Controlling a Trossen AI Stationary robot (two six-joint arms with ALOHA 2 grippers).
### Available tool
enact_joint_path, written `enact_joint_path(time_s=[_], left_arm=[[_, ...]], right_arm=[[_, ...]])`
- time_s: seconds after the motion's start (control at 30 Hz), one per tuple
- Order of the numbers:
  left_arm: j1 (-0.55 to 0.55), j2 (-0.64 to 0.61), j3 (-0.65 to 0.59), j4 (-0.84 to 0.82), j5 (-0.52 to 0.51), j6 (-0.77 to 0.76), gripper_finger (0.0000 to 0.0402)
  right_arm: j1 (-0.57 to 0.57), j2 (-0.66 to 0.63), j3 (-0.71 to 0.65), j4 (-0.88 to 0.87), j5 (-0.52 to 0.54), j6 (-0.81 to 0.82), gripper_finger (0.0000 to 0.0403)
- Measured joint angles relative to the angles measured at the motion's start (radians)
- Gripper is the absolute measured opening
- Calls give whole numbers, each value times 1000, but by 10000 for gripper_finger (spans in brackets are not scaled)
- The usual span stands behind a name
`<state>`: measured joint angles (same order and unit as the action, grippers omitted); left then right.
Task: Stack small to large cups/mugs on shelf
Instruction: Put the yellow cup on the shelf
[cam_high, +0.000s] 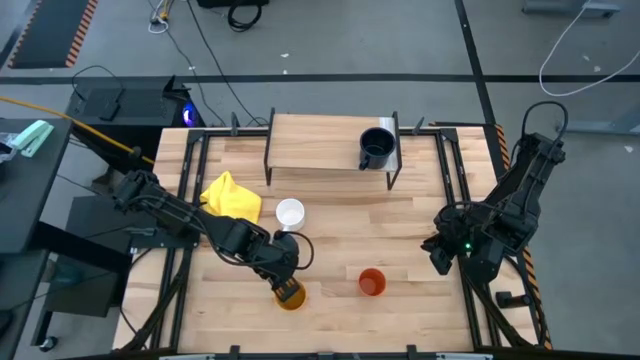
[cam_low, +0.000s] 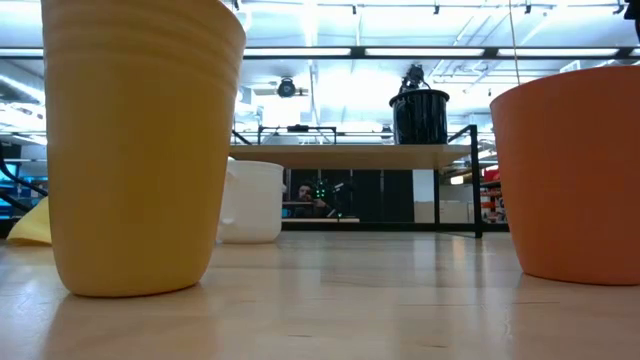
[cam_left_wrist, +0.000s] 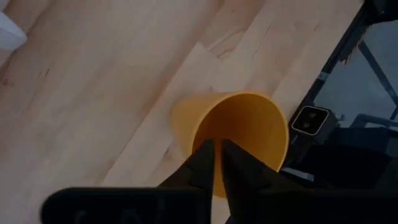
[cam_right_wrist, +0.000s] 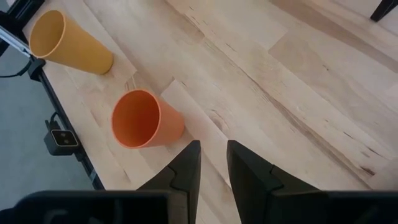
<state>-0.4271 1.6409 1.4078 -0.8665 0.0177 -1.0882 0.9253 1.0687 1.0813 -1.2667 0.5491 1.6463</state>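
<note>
The yellow-orange cup (cam_high: 291, 299) stands upright on the tabletop near the front edge, and my left gripper (cam_high: 289, 287) is above it, nearly shut and starting to open. To its right the smaller orange-red cup (cam_high: 372, 282) stands on its base, mouth up. The white mug (cam_high: 290, 213) rests on the tabletop at centre. The dark mug (cam_high: 377, 148) stands on the shelf (cam_high: 320, 142), at its right end. My right gripper (cam_right_wrist: 213, 168) hangs open above the table's right side with nothing between its fingers. My left gripper has nothing between its two fingers (cam_left_wrist: 202, 165), which are above the yellow-orange cup. The fingers slant down from above and from the table's left. The cup stands upright with its base on the table (cam_low: 140, 150).
A crumpled yellow cloth (cam_high: 232, 197) lies left of the white mug. The shelf's thin black legs (cam_high: 268, 165) stand at the table's far part. Bare wood lies between the orange-red cup and the shelf.
</note>
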Motion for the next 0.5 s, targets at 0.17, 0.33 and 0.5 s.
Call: enact_joint_path(time_s=[0.17,0.33,0.5], left_arm=[[1,0,0,-8,-2,-25,81],[-4,23,0,-11,16,-26,101],[-15,93,0,-22,84,-26,105]], right_arm=[[0,0,0,0,0,0,87],[0,0,0,0,0,0,87],[0,0,0,0,13,0,87]])
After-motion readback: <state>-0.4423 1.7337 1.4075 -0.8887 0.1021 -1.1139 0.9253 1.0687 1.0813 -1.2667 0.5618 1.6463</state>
